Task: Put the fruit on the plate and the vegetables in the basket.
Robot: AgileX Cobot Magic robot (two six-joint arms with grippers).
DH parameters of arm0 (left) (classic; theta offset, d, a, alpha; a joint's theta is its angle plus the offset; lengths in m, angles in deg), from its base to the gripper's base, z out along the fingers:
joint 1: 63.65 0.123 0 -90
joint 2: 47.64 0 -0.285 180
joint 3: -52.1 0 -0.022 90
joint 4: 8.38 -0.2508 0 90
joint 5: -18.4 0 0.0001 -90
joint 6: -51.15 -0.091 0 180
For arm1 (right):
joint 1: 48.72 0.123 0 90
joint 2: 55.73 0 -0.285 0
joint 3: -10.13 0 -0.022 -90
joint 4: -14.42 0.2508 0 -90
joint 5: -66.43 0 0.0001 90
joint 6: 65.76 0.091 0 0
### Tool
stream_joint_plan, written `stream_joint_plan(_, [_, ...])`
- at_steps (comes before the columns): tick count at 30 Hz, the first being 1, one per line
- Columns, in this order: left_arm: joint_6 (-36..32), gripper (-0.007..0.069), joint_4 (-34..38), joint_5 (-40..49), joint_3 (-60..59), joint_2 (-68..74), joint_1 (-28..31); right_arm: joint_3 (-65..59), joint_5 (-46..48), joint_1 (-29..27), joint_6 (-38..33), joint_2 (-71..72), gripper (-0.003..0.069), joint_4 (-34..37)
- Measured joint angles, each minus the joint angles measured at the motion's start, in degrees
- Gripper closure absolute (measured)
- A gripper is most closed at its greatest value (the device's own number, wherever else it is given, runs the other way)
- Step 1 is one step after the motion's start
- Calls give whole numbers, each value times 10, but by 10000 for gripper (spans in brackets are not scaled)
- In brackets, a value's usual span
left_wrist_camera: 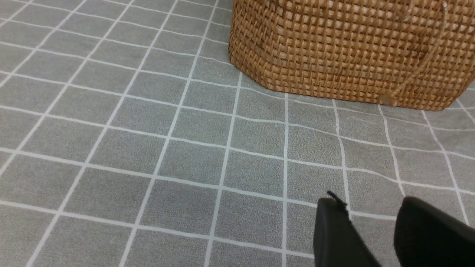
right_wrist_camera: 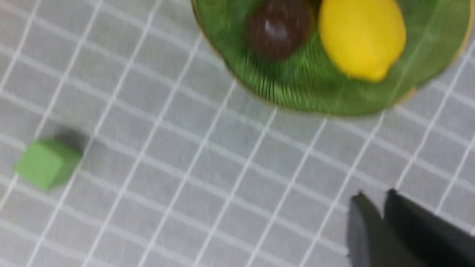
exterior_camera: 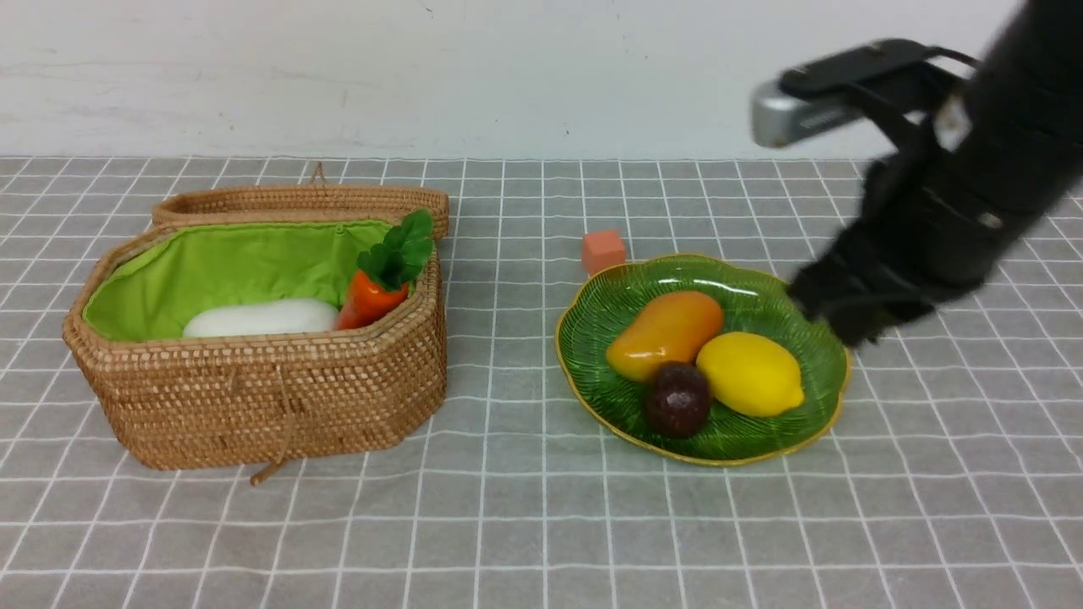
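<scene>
The wicker basket [exterior_camera: 271,397] stands open on the left, and its green lining holds a white radish [exterior_camera: 261,318] and an orange carrot [exterior_camera: 372,296] with green leaves. On the green plate [exterior_camera: 630,288] lie the mango [exterior_camera: 664,333], the lemon [exterior_camera: 750,373] and a dark maroon fruit [exterior_camera: 678,399]. My right gripper [exterior_camera: 833,321] hovers blurred just past the plate's right rim, shut and empty. In the right wrist view its gripper [right_wrist_camera: 374,194] is over bare cloth beside the plate [right_wrist_camera: 315,92]. My left gripper [left_wrist_camera: 367,204] is open and empty near the basket [left_wrist_camera: 345,48].
A small orange-pink cube [exterior_camera: 603,250] sits just behind the plate. A green cube [right_wrist_camera: 46,163] lies on the cloth, seen only in the right wrist view. The basket's lid [exterior_camera: 296,201] rests behind it. A grey checked cloth covers the table, and a white wall stands behind.
</scene>
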Motion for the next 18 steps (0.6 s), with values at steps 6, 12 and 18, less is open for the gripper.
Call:
stream_joint_plan(6, [0, 386, 0, 0, 0, 0, 0, -89, 2, 0, 3, 82, 678, 6])
stream_joint_plan(12, [0, 386, 0, 0, 0, 0, 0, -98, 3, 0, 4, 104, 678, 21])
stream_joint_plan(18, [0, 386, 0, 0, 0, 0, 0, -98, 3, 0, 4, 104, 676, 21])
